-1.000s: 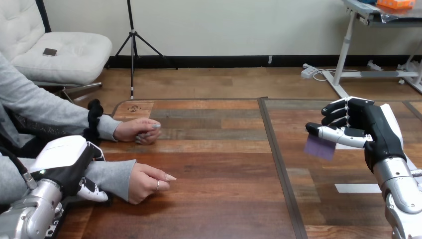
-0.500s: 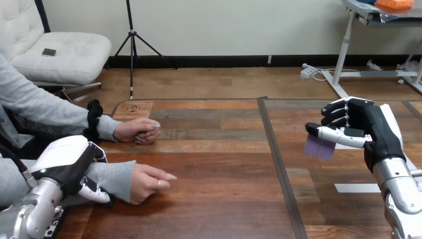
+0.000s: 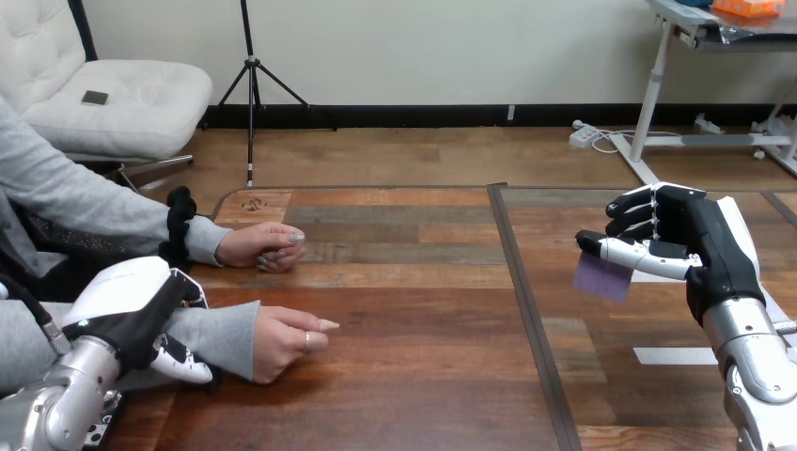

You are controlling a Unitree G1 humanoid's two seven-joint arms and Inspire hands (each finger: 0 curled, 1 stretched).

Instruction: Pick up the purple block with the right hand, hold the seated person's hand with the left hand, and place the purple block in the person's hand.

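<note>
My right hand [image 3: 700,246] is raised over the table's right side, thumb and fingers pinching a flat purple block [image 3: 602,277] that hangs below the thumb. At the lower left, my left hand [image 3: 127,305] lies over the person's grey-sleeved wrist [image 3: 226,331], fingers on the far side and the thumb [image 3: 188,365] curled under the near side. The person's hand [image 3: 287,340] sticks out past it, loosely closed, resting on the wood with one finger pointing right. About a third of the table's width separates the block from that hand.
The person's other hand [image 3: 260,246] rests closed on the table at the far left. A dark seam [image 3: 528,315] runs front to back through the tabletop. White tape strips [image 3: 675,355] lie on the wood under my right arm.
The person's near hand has slid slightly to the right, and my left hand has moved with it along the sleeve. My right hand and the block have stayed still.
</note>
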